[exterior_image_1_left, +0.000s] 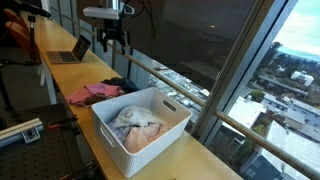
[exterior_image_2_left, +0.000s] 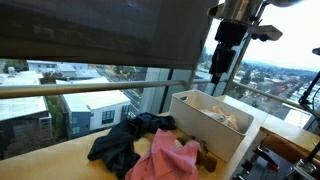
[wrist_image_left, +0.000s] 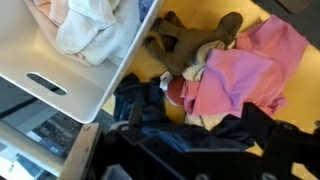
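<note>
The pink cloth lies on the worktop just beside the basket, overlapping a dark cloth and a brown plush toy. The pincer hangs well above them, jaws apart and empty. Because the cloths are tangled, a grab could lift two together or drag one over the worktop's edge.

The black, blocky two-fingered metal gripper is showing dark against the window in both exterior views, its slim fingers tapering from a thicker body. A pale grey, boxy wrist section is capping it, and a light grey flat bracket is jutting from that section's side. In the wrist view the gripper's black parts are filling the lower edge, with round screws showing on them.
</note>
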